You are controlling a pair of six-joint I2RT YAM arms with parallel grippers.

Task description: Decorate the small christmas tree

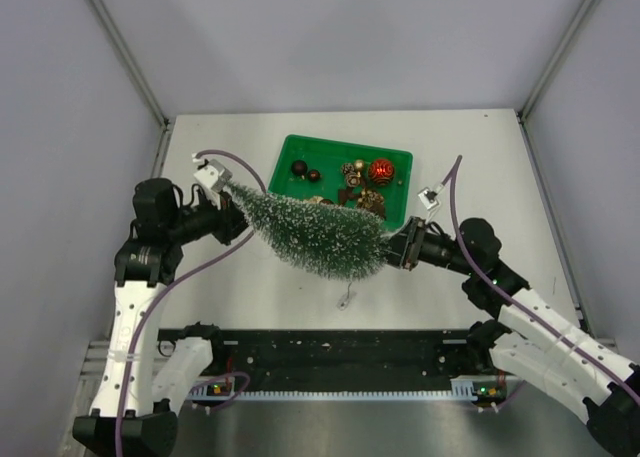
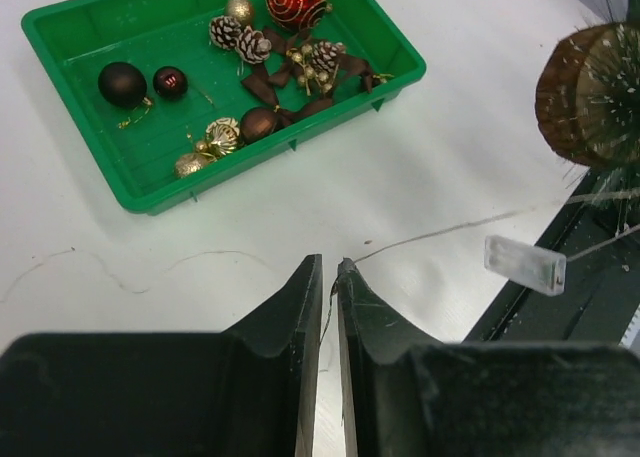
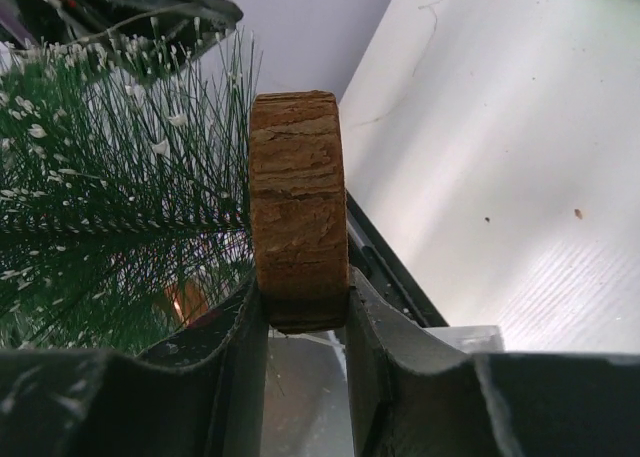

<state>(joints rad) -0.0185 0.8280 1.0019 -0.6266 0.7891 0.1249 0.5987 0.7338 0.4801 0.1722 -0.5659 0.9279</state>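
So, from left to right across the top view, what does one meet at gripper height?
left gripper (shut on thin wire) → small christmas tree → right gripper, clamping the tree's base.

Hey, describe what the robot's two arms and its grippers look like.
The left arm and right arm have white shells, black joints and a purple cable each. The left gripper and right gripper have matte black wedge-shaped fingers.

Bristly tree (image 1: 320,235), wood-grained base (image 3: 297,207), glossy plastic tray (image 2: 90,37)
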